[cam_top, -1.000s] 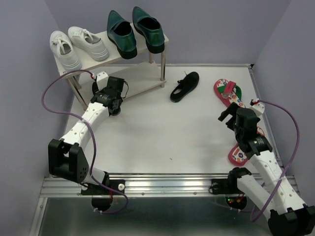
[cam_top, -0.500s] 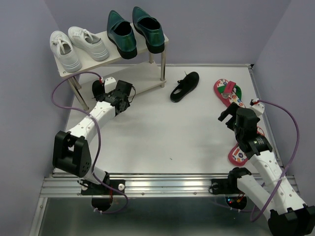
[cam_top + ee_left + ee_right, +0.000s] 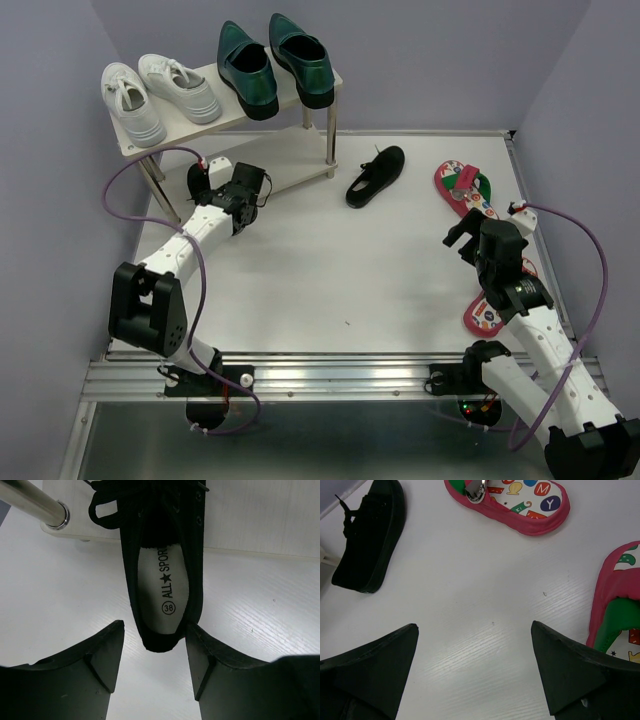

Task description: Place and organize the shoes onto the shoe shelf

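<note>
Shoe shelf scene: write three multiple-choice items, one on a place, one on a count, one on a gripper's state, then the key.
1. Where do the green loafers stand?
A) top tier of the shoe shelf
B) its lower tier
C) beside it

2. How many shoes stand on that top tier?
A) two
B) three
C) four

3. The right gripper is:
A) shut tight
B) open, holding nothing
C) shut on a loafer

1 A: both sit on the top board beside the white sneakers.
2 C: two sneakers plus two loafers.
3 B: its fingers stand wide apart, nothing between them.
</note>
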### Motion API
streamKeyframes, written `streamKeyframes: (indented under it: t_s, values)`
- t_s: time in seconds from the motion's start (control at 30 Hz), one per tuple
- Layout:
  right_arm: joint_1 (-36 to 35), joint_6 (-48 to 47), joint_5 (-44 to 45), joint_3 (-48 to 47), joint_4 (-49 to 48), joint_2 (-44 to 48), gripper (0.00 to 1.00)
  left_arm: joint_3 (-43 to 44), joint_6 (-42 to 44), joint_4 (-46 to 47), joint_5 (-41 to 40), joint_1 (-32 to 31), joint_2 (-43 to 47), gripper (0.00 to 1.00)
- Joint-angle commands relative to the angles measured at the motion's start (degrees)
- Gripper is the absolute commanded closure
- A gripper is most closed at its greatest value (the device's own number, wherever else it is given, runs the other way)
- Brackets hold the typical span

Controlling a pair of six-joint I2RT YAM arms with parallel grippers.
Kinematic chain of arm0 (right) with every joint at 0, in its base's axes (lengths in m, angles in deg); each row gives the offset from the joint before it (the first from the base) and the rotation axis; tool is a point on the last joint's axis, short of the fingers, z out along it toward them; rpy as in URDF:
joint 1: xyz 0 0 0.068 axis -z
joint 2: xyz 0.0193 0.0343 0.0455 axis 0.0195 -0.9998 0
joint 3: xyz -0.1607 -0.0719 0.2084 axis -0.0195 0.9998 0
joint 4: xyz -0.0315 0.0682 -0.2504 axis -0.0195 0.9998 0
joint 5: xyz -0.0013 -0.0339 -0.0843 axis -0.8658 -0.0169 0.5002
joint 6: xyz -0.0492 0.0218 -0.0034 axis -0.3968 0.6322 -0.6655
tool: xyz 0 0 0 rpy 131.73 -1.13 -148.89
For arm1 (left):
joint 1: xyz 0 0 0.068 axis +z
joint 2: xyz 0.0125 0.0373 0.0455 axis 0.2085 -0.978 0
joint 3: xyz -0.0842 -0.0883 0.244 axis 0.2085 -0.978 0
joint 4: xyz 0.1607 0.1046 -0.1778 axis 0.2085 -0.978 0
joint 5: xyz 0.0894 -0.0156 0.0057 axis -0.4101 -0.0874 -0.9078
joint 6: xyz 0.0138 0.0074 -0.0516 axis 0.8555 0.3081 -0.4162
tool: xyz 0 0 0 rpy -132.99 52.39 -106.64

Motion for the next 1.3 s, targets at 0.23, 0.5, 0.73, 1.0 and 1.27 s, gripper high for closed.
streamKeyframes:
  t_s: [0.23, 0.5, 0.73, 1.0, 1.27]
  values:
    - [0.1, -0.5, -0.1, 0.5, -2.4, 0.4, 0.0, 2.6, 2.3, 0.2, -4.6, 3.1, -1.2, 1.0]
    - [0.1, -0.4, 0.0, 0.7, -2.4, 0.5, 0.0, 7.4, 3.8, -3.2, -12.4, 4.1, -2.3, 1.0]
    - [0.1, -0.2, 0.1, 1.0, -2.6, 0.5, 0.0, 8.4, 10.2, 2.3, -14.3, 6.2, -1.3, 1.0]
    - [0.1, -0.2, 0.2, 1.2, -2.9, 0.2, 0.0, 7.0, 16.5, 11.6, -9.5, 8.7, -0.6, 1.0]
    - [0.1, -0.2, 0.4, 1.7, -3.0, 0.5, 0.0, 3.7, 25.1, 17.7, -6.3, 9.0, 2.6, 1.0]
